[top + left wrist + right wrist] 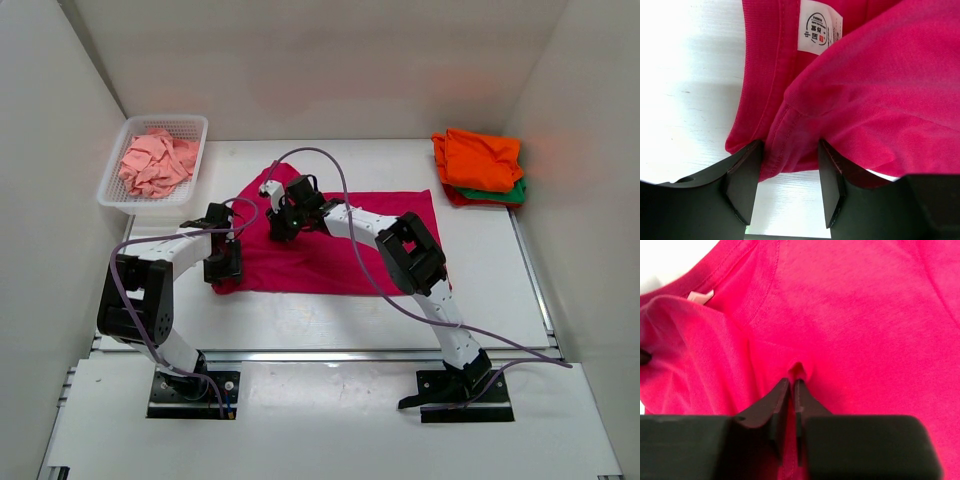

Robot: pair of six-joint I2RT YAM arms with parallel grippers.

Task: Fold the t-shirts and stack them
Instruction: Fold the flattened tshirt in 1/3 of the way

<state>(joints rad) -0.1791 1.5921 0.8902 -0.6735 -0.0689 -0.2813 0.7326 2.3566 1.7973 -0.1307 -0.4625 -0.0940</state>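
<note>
Centrally, the magenta shirt (340,240) lies spread on the white surface (490,270), the left pincer (788,172) with fingers apart around a bunched hem at the shirt's left edge, the right pincer (792,390) clamped on a small pinch of cloth near the collar, upper left of centre.

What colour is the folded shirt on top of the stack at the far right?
Orange, clearest in the top external view.

The green t-shirt (508,192) and red t-shirt (460,196) show only as edges under the orange t-shirt (482,159); the neck label's (819,27) print (blurred) cannot be read.
</note>
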